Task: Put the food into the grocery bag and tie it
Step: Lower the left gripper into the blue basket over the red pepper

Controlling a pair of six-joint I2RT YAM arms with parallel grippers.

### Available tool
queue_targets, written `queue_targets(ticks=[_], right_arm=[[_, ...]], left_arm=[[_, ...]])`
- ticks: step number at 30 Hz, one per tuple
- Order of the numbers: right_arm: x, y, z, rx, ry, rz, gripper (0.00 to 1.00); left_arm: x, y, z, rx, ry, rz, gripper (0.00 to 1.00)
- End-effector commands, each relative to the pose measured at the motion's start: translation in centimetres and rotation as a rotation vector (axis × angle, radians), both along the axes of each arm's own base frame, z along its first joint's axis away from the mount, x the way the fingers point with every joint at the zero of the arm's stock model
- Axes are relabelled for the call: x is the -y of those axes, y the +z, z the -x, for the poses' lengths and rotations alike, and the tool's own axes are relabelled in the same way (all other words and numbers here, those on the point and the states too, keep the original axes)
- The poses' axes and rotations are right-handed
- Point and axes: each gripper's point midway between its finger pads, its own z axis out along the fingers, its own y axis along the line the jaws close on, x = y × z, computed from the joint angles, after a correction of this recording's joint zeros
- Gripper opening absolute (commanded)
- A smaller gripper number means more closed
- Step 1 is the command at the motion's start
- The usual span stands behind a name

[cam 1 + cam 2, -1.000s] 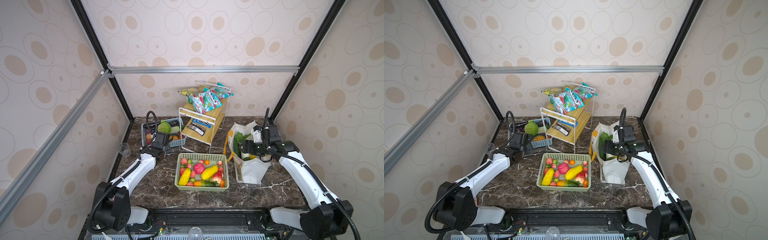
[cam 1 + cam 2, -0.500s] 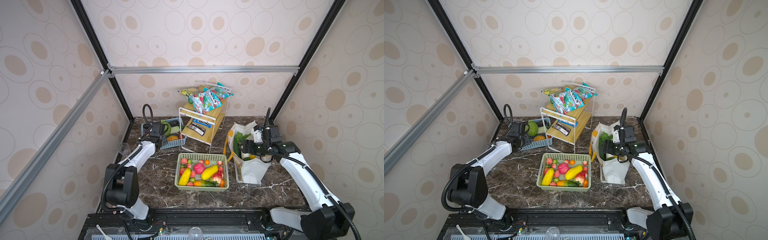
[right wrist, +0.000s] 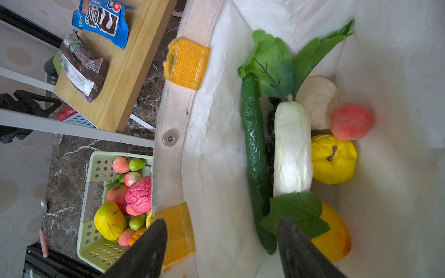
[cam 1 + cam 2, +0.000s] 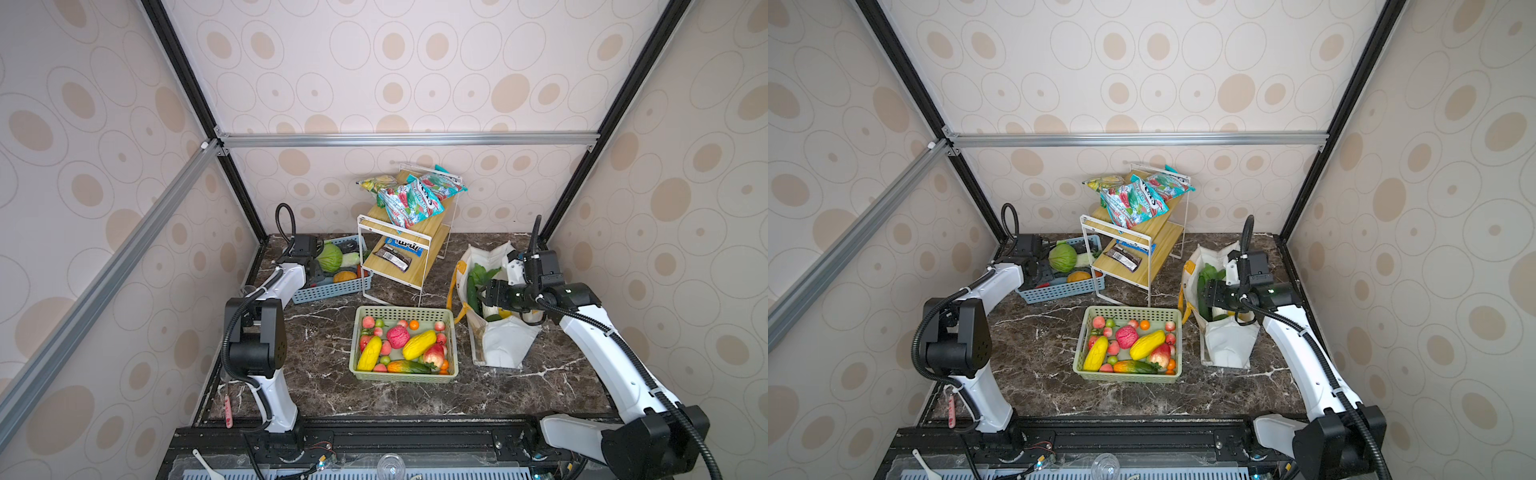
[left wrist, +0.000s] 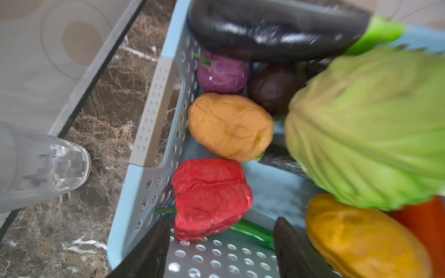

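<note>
**Item 1, left gripper** (image 5: 221, 231): I read the jaws as spread with nothing between them. It hangs over the blue basket (image 5: 154, 120) at the back left of the table. A red pepper (image 5: 209, 199) lies just ahead of its fingertips. The same basket holds a tan potato (image 5: 228, 126), a green cabbage (image 5: 366, 127), a dark eggplant (image 5: 277, 31) and a purple vegetable (image 5: 222, 74).

**Item 2, right gripper** (image 3: 221, 222): The jaws are spread and pinch nothing. I see one finger outside the bag's rim beside a yellow patch (image 3: 179, 223), and the other over the inside.

**Item 3, grocery bag** (image 4: 503, 345): It stands open on the right of the table, just beside the green basket (image 4: 403, 309).

**Item 4, bag contents:**
- A cucumber (image 3: 254, 149) and a white radish (image 3: 292, 149) lie side by side.
- Dark grapes (image 3: 269, 149) are partly hidden between them.
- The rest are greens (image 3: 272, 62), a yellow fruit (image 3: 333, 160), a peach (image 3: 350, 121) and a pale bulb (image 3: 317, 101).
- An orange-yellow fruit (image 3: 334, 235) sits partly under a leaf.

**Item 5, shelf rack** (image 4: 399, 257): It stands behind the green basket and carries snack packets.
</note>
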Motion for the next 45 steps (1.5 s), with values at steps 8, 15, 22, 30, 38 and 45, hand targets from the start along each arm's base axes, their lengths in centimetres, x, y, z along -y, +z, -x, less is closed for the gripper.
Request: queue_targets(ticks=[8,15,22,30,38,45], right_arm=[[0.1,-0.2,-0.3,-0.006,-0.003,-0.001,0.75],[0.1,0.1,-0.5,0.0,-0.003,0.0,0.75],[0.1,0.5,-0.4,0.006,-0.003,0.0,0.75],[0.1,0.6,-0.5,0.008,-0.004,-0.002,0.75],[0.0,0.9,-0.6,0.012,-0.005,-0.008,0.75],[0.0,0.7,-0.4,0.011,-0.005,-0.011,0.75]], left_arm=[[-2.0,-1.0,-1.2,-0.085,-0.005,-0.027,0.7],[-1.6,-3.3,-1.8,-0.154,-0.039,0.007,0.7],[-1.5,-4.6,-2.5,-0.178,-0.048,0.029,0.69],[-1.5,-5.7,-2.3,-0.188,-0.041,0.038,0.62],[-1.8,-3.0,-2.9,-0.122,-0.031,0.036,0.47],[-1.9,-0.9,-3.1,-0.081,-0.034,0.029,0.42]])
